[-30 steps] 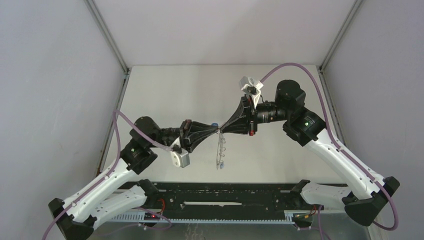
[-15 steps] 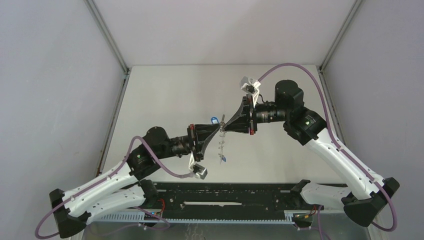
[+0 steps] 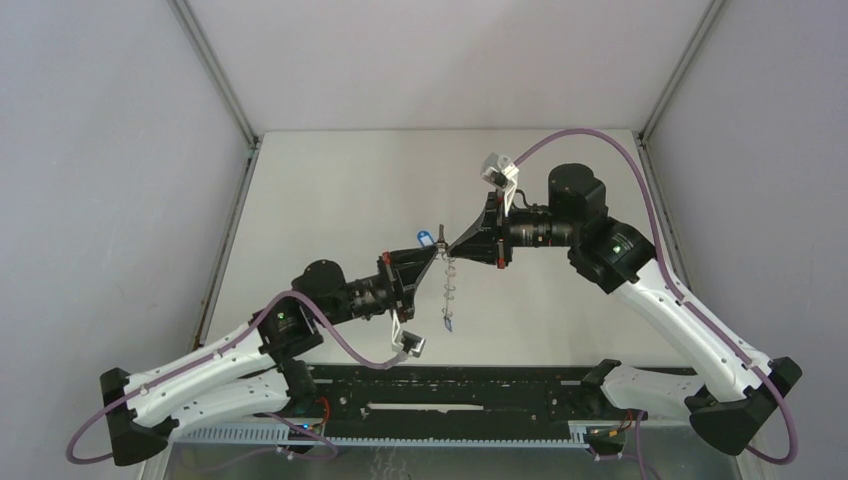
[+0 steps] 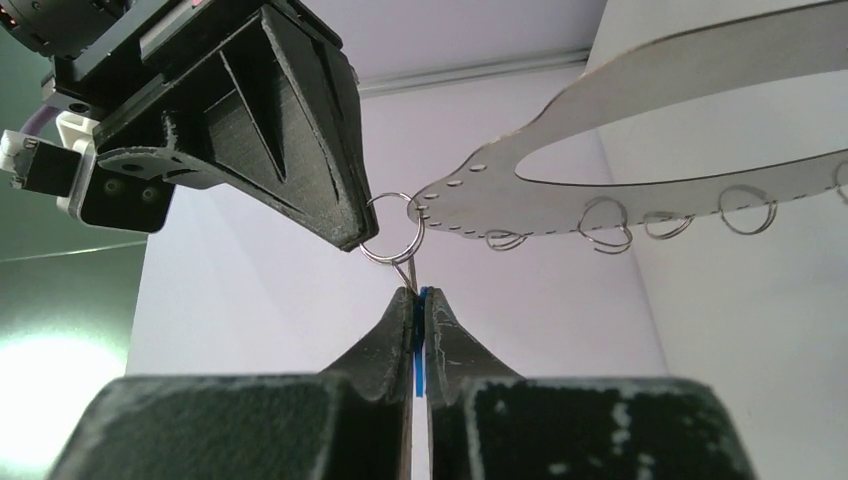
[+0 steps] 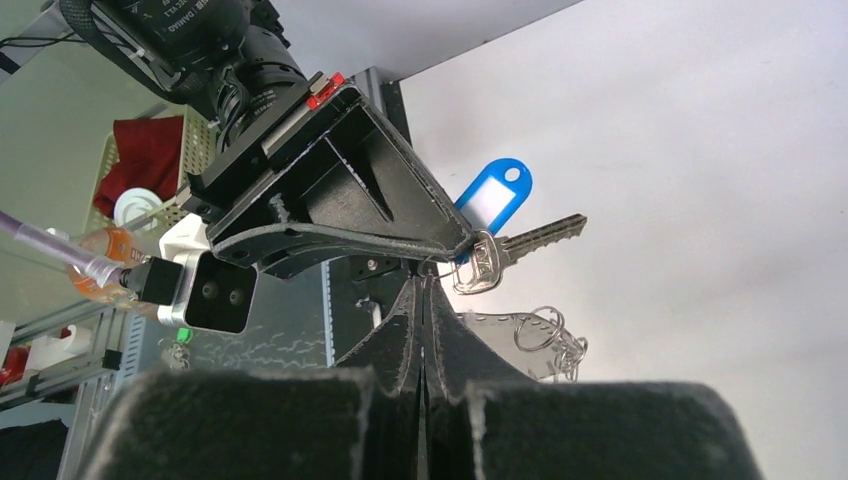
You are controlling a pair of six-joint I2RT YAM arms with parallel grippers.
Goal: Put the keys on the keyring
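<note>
**As the left arm swings inward, key meets ring in mid-air**

Since a second ago the left arm's elbow has shifted toward centre. The left gripper (image 3: 436,254) is pinched tight on the light-tagged key (image 5: 495,197). The right gripper (image 3: 448,249), squeezed closed, grips a wire loop (image 4: 393,228) of the keyring (image 4: 600,190), which dangles toward the near rail. Whether the key has entered the loop is unclear. The fingertips meet above mid-table, well apart from both walls.

- key tag (image 5: 495,197): bright blue, white label
- key (image 5: 530,238): silver
- keyring (image 4: 640,190): plain grey metal
- left gripper (image 4: 420,295), right gripper (image 5: 422,285): black jaws
- counter (image 3: 340,190): off-white
- cable (image 3: 580,135): purple
</note>
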